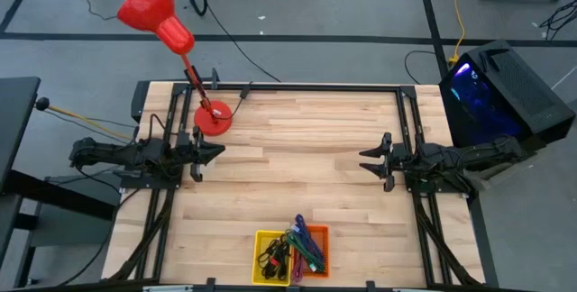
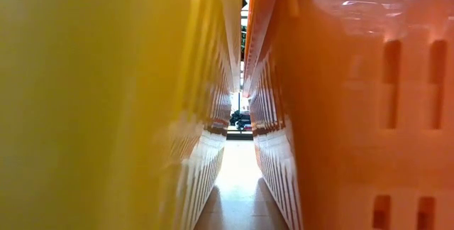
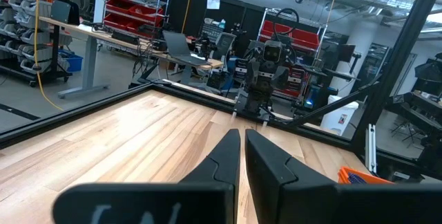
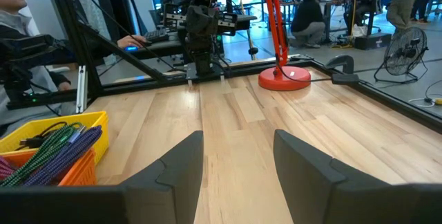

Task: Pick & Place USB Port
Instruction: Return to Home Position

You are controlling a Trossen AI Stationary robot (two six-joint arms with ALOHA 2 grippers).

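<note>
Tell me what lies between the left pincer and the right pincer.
Nothing: the high view shows bare table between the left pincer and the right pincer.

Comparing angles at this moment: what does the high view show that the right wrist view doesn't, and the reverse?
Only the high view: the lamp's red shade, the lit computer case beside the table, and both arms at full length. Only the right wrist view: people in the room behind, and a floor fan. Both: the open right gripper, the left gripper facing it, the lamp's red base, and the yellow bin and orange bin holding cables.
</note>
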